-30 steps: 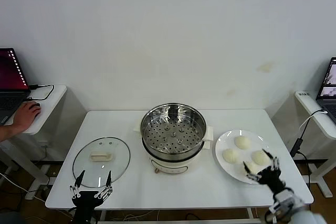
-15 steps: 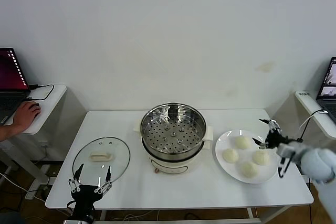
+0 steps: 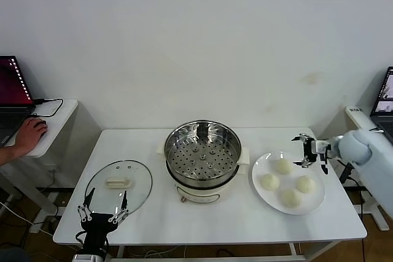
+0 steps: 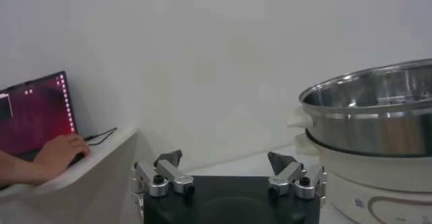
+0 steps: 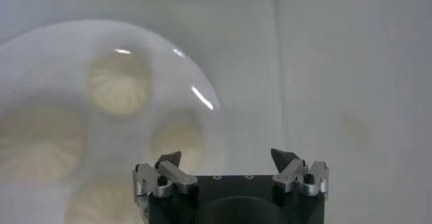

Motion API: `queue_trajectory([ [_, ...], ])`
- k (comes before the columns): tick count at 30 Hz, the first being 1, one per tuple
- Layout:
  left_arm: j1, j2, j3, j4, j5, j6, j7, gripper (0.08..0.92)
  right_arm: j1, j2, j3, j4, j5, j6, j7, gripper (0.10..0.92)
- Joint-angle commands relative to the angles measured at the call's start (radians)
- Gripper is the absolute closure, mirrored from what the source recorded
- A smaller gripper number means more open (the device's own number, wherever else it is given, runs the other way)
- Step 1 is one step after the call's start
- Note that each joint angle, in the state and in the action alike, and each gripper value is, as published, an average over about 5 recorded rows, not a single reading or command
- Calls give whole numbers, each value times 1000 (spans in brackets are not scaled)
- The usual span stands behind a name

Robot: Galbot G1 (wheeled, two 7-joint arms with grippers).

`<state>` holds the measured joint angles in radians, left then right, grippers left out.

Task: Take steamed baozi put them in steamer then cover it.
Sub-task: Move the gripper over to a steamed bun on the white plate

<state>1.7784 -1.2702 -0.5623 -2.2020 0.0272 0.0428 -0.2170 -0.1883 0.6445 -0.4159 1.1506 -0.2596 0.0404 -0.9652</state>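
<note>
Cream-white steamed baozi (image 3: 286, 181), four round smooth buns, sit on a plate (image 3: 316, 203) just below my right gripper (image 3: 307, 150), its fingers spread wide. Round as they are, I see no long axis. My wrist camera shows the buns (image 5: 119, 90) beyond the spread fingertips. The left gripper (image 3: 101, 214) waits spread by the cover (image 3: 118, 183).

Four cream-white baozi (image 3: 287, 181) lie right of the open steel steamer (image 3: 202, 159); glass cover (image 3: 118, 188) left.

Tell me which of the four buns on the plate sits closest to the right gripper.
The bun at the plate's far edge; the right gripper hovers open just beyond it, while the other three lie nearer the robot.
</note>
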Motion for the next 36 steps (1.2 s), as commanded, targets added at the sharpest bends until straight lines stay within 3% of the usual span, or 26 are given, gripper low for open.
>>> queue_trajectory([
  [1, -6, 7, -2, 2, 9, 3, -2, 177, 210, 32, -234, -125, 6, 18, -118, 203],
  [20, -6, 14, -22, -3, 9, 5, 0, 177, 164, 214, -215, -311, -85, 43, -93, 203],
  [36, 3, 11, -22, 1, 12, 3, -3, 177, 123, 266, -185, -361, -123, 37, -88, 206],
])
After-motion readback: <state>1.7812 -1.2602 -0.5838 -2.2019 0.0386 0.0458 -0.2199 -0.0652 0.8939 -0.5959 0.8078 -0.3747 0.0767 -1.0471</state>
